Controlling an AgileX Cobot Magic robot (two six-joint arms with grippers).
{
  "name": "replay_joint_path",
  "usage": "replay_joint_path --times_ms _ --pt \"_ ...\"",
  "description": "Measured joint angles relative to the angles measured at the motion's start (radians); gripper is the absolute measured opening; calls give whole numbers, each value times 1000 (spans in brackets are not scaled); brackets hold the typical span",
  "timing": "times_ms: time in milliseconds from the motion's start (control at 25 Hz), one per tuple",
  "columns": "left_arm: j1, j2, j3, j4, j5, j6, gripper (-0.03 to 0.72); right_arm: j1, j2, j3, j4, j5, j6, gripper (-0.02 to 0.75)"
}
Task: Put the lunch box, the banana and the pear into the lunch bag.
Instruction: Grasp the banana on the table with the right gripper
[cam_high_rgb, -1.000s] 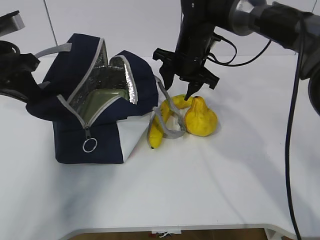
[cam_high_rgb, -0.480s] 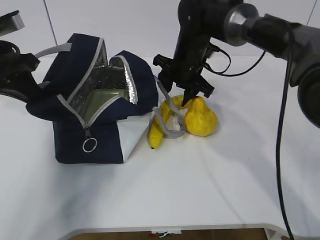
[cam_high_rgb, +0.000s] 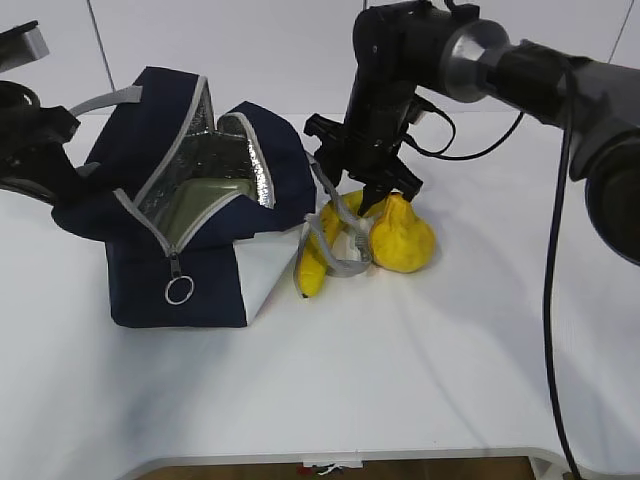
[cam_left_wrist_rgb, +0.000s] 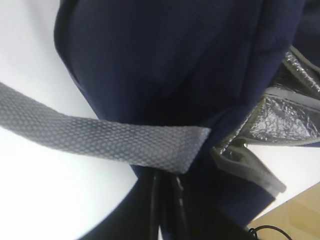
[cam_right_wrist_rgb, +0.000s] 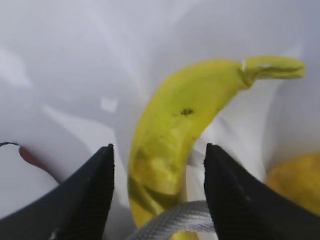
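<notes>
Two yellow fruits lie on the white table (cam_high_rgb: 420, 360) just right of the lunch bag (cam_high_rgb: 190, 215) — the banana (cam_high_rgb: 312, 262), long and curved with a few dark specks, and the pear (cam_high_rgb: 402, 237), squat and bulbous with a narrow neck. The bag is boxy navy fabric with a white side panel, crinkled silver foil lining, a grey zipper ending in a ring pull (cam_high_rgb: 179, 291), and woven grey handles; one handle (cam_high_rgb: 340, 255) drapes off the bag's right side across the banana. Inside the open bag sits the lunch box (cam_high_rgb: 205, 203), its pale sage-green lid showing.

Above the fruit beside the bag, the right gripper (cam_high_rgb: 362, 195) points down with its black fingers (cam_right_wrist_rgb: 82, 200) spread wide, holding nothing; in its wrist view the banana (cam_right_wrist_rgb: 175, 135) lies between the two fingers, and the grey strap crosses near their tips.

At the bag's left side, the left gripper (cam_high_rgb: 40, 160) is closed, its fingers pinching the navy fabric of the bag (cam_left_wrist_rgb: 165, 65) beside the textured grey handle strap (cam_left_wrist_rgb: 100, 137).
</notes>
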Motion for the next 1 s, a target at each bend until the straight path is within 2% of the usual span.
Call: replay_joint_path --times_ms 720,1000 --pt "0 0 0 0 -2 0 -7 0 18 -15 11 1 -1 468" --pt "0 0 0 0 -2 0 -7 0 26 -40 11 56 -132 455"
